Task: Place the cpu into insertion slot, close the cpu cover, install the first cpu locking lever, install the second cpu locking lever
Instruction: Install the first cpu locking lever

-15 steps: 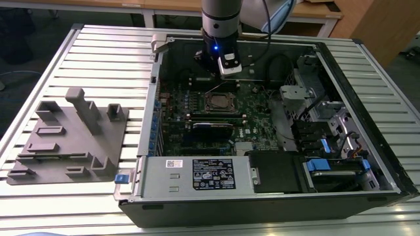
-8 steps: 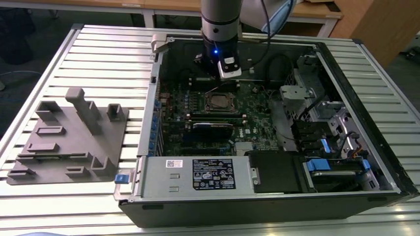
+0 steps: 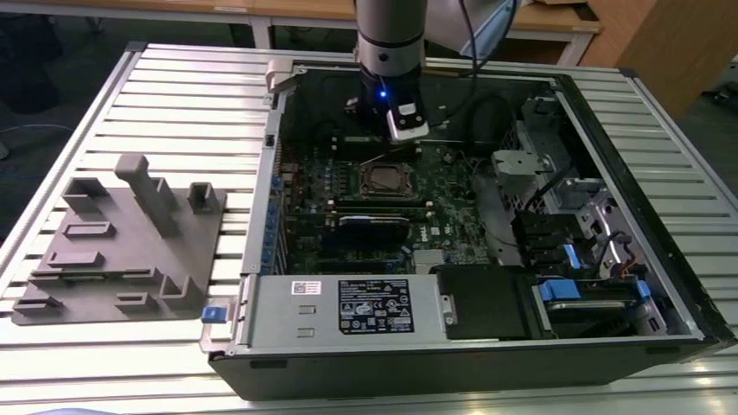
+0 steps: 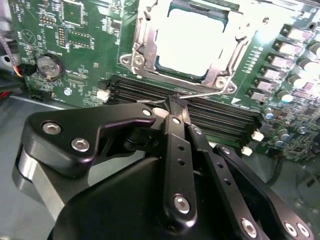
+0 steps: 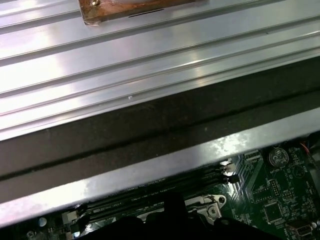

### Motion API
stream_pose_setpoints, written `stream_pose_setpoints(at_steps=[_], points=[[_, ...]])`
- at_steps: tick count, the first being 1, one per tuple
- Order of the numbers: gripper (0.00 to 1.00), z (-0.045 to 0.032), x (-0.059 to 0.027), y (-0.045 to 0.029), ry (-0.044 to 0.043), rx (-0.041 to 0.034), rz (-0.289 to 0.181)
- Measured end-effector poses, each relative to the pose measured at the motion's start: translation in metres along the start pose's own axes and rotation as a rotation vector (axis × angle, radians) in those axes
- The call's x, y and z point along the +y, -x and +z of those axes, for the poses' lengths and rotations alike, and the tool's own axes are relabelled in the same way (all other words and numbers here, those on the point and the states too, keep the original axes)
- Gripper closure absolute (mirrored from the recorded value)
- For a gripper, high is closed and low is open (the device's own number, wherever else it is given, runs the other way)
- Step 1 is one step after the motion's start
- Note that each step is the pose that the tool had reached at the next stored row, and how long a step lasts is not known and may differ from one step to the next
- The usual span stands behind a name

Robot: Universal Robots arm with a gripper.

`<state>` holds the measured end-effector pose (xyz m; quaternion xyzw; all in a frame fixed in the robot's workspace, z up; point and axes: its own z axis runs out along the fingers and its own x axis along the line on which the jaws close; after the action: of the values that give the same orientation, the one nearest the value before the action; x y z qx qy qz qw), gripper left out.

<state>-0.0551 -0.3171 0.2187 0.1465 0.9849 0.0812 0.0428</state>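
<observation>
Cpu [image 4: 192, 40] x1 seated in insertion slot [image 3: 384, 180], cpu cover [image 4: 150, 37] x1 down; claw [image 4: 176, 111] closed, empty

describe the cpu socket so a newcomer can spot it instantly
Look inside the open computer case on the slatted table, at the green motherboard. Just below the gripper sits the insertion slot, a square metal-framed socket. Unlike the long narrow memory slots beside it, it is square.

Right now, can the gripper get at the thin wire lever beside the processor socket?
Probably yes. In the second wrist view the gripper sits right at the thin lever beside the socket, with nothing between them; the memory slots lie underneath.
</observation>
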Motion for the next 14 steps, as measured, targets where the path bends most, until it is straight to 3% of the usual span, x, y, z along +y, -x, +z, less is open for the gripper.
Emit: stream_pose_setpoints(at_steps=[2, 7, 14], points=[[0.89, 0.0008, 0.0011, 0.0039, 0.0002, 0.0004, -0.002], [0.89, 0.0013, 0.0012, 0.0042, 0.0003, 0.0002, -0.002], [0.89, 0.0104, -0.0005, 0.0036, 0.0004, -0.0007, -0.002]])
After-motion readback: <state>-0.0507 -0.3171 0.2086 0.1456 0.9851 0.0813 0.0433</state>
